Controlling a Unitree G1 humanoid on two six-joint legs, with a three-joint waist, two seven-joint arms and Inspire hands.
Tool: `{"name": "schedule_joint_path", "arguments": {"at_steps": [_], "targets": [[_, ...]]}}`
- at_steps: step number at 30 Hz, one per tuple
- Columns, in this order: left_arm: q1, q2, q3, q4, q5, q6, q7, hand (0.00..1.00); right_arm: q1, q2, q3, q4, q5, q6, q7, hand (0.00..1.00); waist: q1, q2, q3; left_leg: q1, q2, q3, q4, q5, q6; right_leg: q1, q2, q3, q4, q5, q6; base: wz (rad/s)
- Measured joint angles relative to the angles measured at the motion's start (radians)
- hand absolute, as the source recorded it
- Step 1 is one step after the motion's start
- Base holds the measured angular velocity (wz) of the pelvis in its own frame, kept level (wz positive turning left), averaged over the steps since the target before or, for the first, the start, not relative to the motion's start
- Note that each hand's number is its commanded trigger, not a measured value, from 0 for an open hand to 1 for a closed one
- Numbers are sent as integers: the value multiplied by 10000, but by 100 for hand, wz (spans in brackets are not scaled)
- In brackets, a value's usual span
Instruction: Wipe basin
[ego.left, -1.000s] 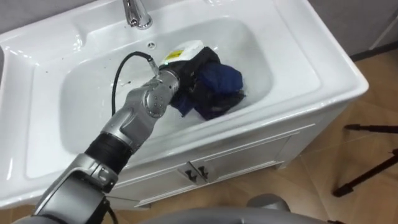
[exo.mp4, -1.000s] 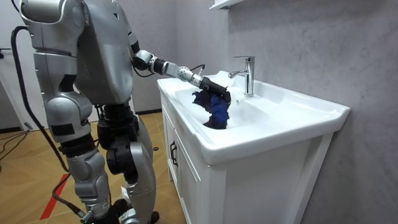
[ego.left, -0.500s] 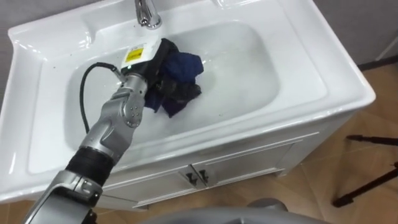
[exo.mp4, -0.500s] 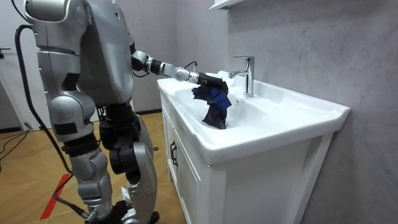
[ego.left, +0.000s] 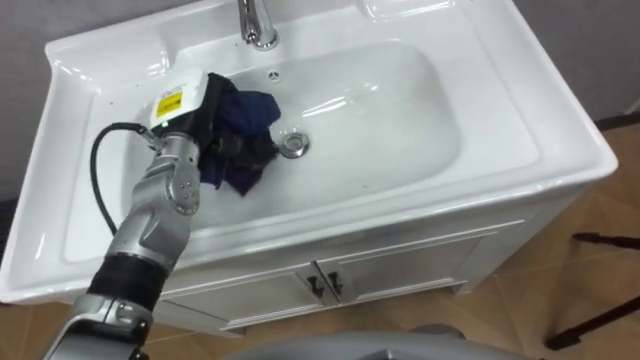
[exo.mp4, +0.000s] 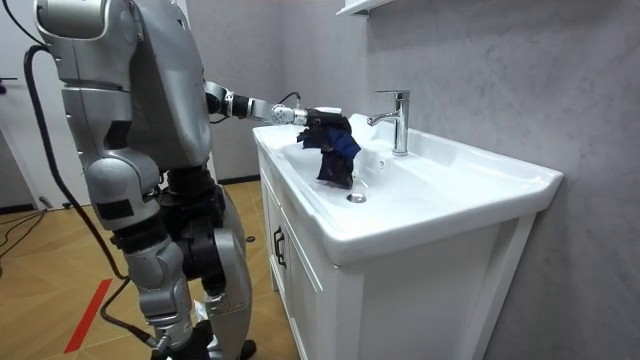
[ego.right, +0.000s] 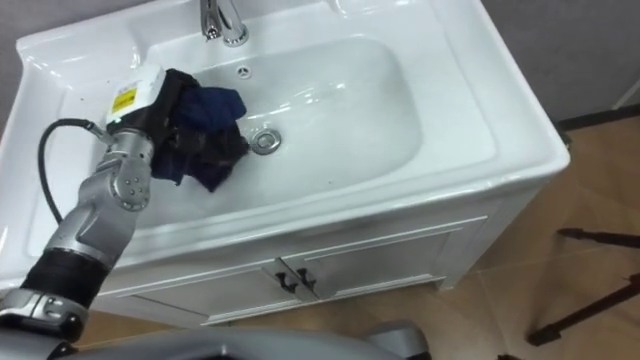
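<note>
I stand at the front of the white vanity cabinet (ego.left: 400, 268), which runs across the lower middle of the eye views, its two small doors shut. In the room view I am on the left and the cabinet on the right, my left arm stretched out over its top.

The white basin (ego.left: 410, 120) takes up the upper half of the eye views, its bowl wet and glossy.

The dark blue cloth (ego.left: 243, 112) is bunched at the bowl's left side, left of centre in the frame. In the room view it hangs down from my hand above the bowl.

My left hand (ego.left: 208, 118) sits just left of the cloth, fingers curled tight into it.

The chrome faucet (ego.left: 258, 24) stands at the top centre edge.

The round drain (ego.left: 292, 145) lies just right of the cloth.
</note>
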Motion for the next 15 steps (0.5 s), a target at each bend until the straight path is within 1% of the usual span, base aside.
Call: {"name": "schedule_joint_path", "arguments": {"at_steps": [2,6,8,12,13,15], "targets": [[40,-16,371,-19,5,-16,304,100,58,1,-219,-10,-4,-5,-38,0,-2,-3,2,7,-6,-101,0,1,-7,47,21,-4,-10,16,-28,0],[39,-15,803,-17,9,-33,704,100,98,-15,-369,-36,-189,-4,-45,0,123,-2,-2,28,-13,-111,11,1,-10,73,27,-2,-14,21,-35,-4],[106,-9,936,-17,40,-50,785,100,191,-14,-450,-89,-398,-6,7,0,281,38,-29,37,-17,-112,13,-4,-18,79,25,23,-18,21,-36,0],[337,32,1388,-16,2,-80,804,100,286,-18,-574,-147,-358,-8,25,0,509,68,-51,30,-21,-191,19,-28,-53,154,42,-7,-138,32,-53,3],[422,84,1579,-3,-9,-80,834,100,295,-17,-575,-146,-317,-3,17,0,560,91,-67,18,-32,-269,20,-28,-54,168,44,-11,-155,34,-56,11],[438,188,1759,12,-75,-65,856,100,327,-17,-572,-145,-252,4,2,0,756,94,-68,5,-38,-332,36,-28,-54,174,47,-41,-159,34,-57,9]]}}
